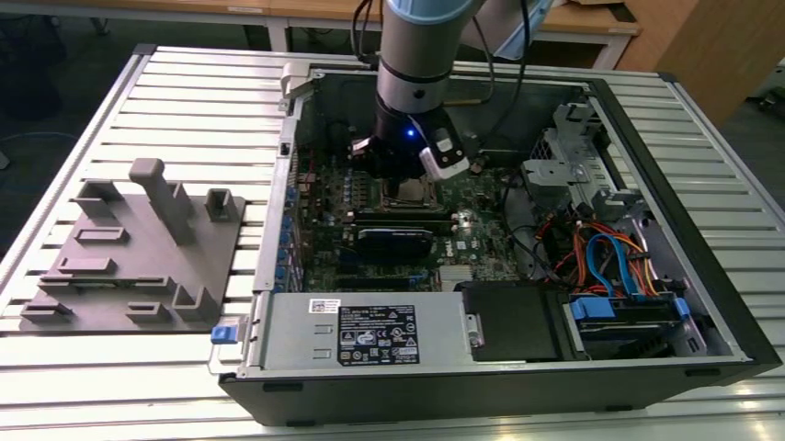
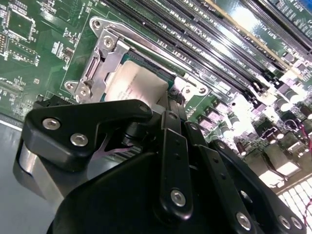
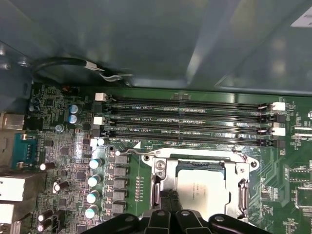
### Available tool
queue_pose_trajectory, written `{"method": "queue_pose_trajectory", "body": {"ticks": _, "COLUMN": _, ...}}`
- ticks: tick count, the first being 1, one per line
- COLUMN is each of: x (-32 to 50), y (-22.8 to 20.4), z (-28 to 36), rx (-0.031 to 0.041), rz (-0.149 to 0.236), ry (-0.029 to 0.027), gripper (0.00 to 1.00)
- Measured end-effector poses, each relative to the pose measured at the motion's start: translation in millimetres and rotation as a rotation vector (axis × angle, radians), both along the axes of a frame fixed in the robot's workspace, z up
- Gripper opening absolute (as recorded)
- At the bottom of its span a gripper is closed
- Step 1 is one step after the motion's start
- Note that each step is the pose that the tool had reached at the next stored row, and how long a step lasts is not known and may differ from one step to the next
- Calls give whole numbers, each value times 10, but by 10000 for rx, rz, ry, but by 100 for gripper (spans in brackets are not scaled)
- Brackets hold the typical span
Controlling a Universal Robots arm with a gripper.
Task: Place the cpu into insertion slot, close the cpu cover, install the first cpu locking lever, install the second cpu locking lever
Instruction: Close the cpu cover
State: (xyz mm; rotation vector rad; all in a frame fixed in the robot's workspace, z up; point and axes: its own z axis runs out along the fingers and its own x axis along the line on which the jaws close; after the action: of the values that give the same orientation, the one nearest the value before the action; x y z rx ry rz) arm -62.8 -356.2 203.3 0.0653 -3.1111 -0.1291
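Broadly, we see a pale slatted metal table [image 1: 184,83] carrying a black open-sided desktop pc case [image 1: 491,400]. On the slats just beside the case, toward the exterior view's left, lies a flat grey plastic fixture tray w/ upright pegs [image 1: 123,285]. The silver-grey cylindrical robot arm [image 1: 424,55] reaches down into the case. Along the case's near edge sits a silvery boxy power supply [image 1: 356,335], w/ a bundle of blue & orange cables [image 1: 608,262] further toward the exterior view's right.

On the case floor we see the green circuit board [image 3: 292,195]. Across it run 4 long black memory slots [image 3: 190,119], side by side & parallel to 1 edge of the socket.

The black multi-link gripper [image 3: 169,202] hangs directly over the socket area, approx. at the chip's edge; in the second wrist view its bolted black links cover part of the socket. It's closed & grips nothing; whether it touches anything we can't tell.

The insertion slot [image 3: 200,166], a small square socket, lies just beside the memory slots. The cpu cover [image 3: 242,183], a thin silvery metal frame, appears to lie flat over it. The cpu [image 3: 202,192], a small square chip w/ pale silvery face, sits inside the slot & shows through the cover's window in both wrist views.
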Motion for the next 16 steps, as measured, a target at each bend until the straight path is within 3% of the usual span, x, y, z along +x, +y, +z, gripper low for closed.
{"method": "queue_pose_trajectory", "body": {"ticks": 7, "x": 5, "y": 1, "z": 49, "rx": 3, "rz": 0, "ry": 0, "gripper": 10}}
{"method": "queue_pose_trajectory", "body": {"ticks": 16, "x": 131, "y": 1, "z": 50, "rx": 0, "rz": 0, "ry": 0, "gripper": 10}}
